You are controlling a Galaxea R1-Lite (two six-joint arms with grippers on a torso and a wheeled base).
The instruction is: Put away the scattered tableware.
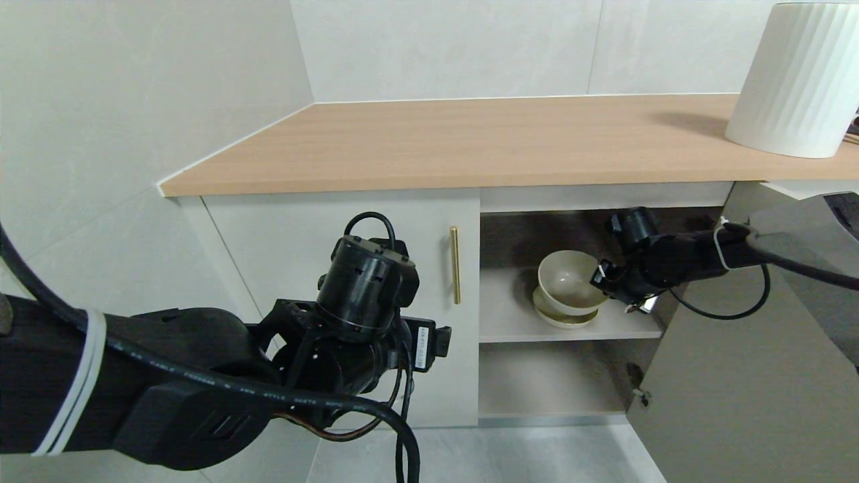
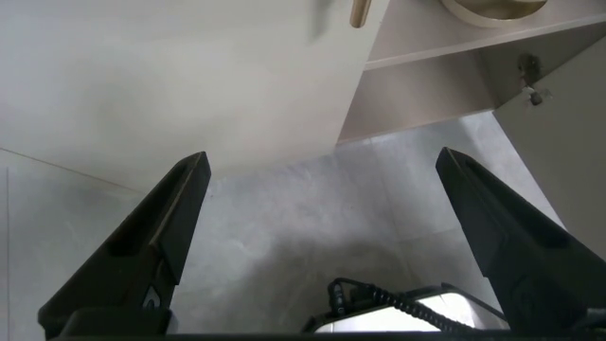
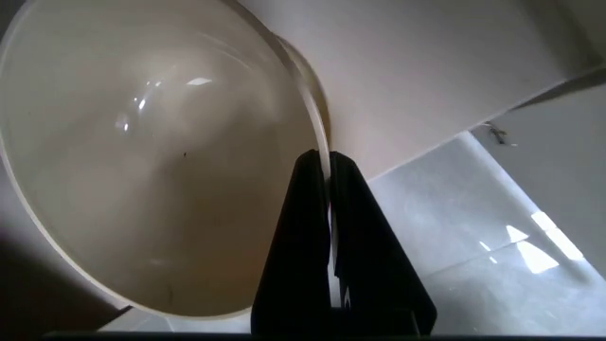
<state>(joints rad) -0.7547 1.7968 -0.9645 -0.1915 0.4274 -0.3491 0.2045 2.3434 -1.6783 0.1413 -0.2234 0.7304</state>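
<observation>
Cream is the colour of the bowl (image 1: 569,282), and it sits inside the open cupboard, on the upper shelf (image 1: 503,325). It leans a little and rests on top of a flat dish (image 1: 562,318) of about the same colour. The right hand (image 1: 599,274) is clenched on the bowl's rim, on the side near the open door (image 1: 738,376). One finger is inside the bowl and one is outside.

The left hand (image 2: 322,166) is spread wide with nothing in it. It points down at the grey floor (image 2: 312,218), in front of the shut door (image 1: 322,228) with the gold handle (image 1: 455,265).

Above the cupboard is a wooden counter (image 1: 470,141). A tall white pot with ridges (image 1: 795,80) stands at its right end.
</observation>
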